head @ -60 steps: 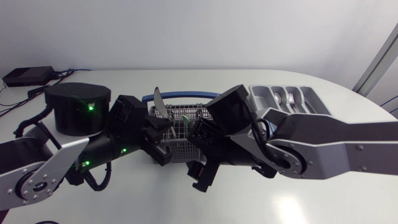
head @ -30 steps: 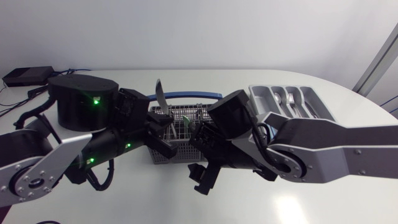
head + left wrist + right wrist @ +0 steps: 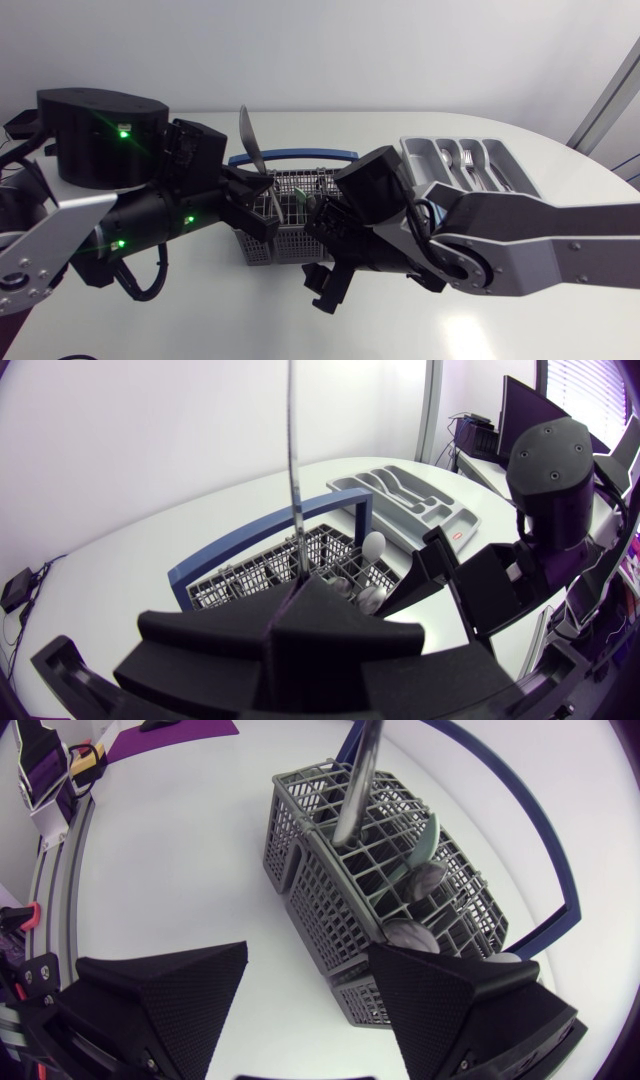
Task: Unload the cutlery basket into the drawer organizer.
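A: Where was the cutlery basket (image 3: 300, 215)?
B: Mid-table, between both arms, with the drawer organizer (image 3: 470, 165) to its far right.
A: And the grippers?
B: The left gripper (image 3: 285, 620) had its 2 fingers clamped on 1 piece of cutlery (image 3: 248, 140), upright above the basket. The right gripper (image 3: 308, 955) was spread wide and empty at the basket's near side.

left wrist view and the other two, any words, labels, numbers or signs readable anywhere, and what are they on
No text can be read in any view.
Red label at the near end of the drawer organizer: too small to read.
Cutlery basket: no print shows.
Metal utensil held in the left gripper: no marking shows.
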### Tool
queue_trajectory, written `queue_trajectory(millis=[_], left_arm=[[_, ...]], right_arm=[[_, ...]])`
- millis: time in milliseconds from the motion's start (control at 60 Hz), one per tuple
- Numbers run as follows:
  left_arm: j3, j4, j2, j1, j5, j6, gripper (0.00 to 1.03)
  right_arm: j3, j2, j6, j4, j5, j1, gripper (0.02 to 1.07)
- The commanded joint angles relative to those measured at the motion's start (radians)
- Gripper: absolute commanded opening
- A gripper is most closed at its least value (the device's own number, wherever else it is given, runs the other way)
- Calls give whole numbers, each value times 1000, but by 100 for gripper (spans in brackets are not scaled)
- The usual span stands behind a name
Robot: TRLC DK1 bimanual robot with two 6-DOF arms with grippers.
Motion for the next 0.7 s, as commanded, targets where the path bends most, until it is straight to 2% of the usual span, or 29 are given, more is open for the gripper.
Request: queue_trajectory(millis=[0, 300, 417, 583, 683], left_arm=[[67, 20, -41, 5, 7, -20, 12], [90, -12, -70, -3, 15, -4, 12], [104, -32, -81, 13, 55, 14, 12], [137, -92, -70, 154, 366, 45, 12], [165, -127, -40, 186, 512, 83, 12]], right_arm=[[-27, -10, -1, 5, 1, -7, 89], [-32, -33, -1, 4, 1, -9, 89], [-35, -67, -4, -4, -3, -23, 89], [-39, -177, -3, -50, -92, -85, 89], [-42, -255, 0, -94, -169, -136, 89]])
